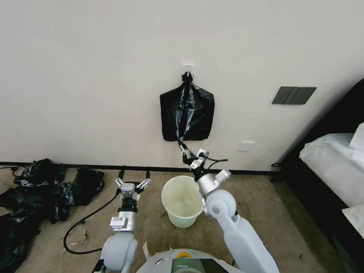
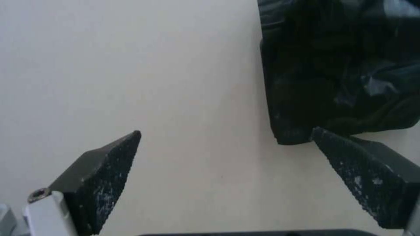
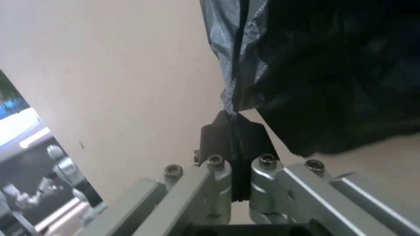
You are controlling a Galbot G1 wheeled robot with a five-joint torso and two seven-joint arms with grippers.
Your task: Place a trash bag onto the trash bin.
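Nearest in, the left gripper (image 1: 133, 177) idles over the carpet, fingers (image 2: 103, 173) spread wide, nothing held, at 9 o'clock of the trash bin (image 1: 182, 200). Bin stands upright on the floor, centre, no liner yet. Just past it, at 12 o'clock, the right gripper (image 1: 183, 147) is up by the wall, fingers pinched tight on a strip of the trash bag (image 1: 183, 125). That strip runs up to the hook (image 1: 187, 66), across the squarish black bundle (image 1: 187, 112). Judgement: pull the bag free slow & straight down, w/ grip firm, so the film won't tear or drag the bundle off.
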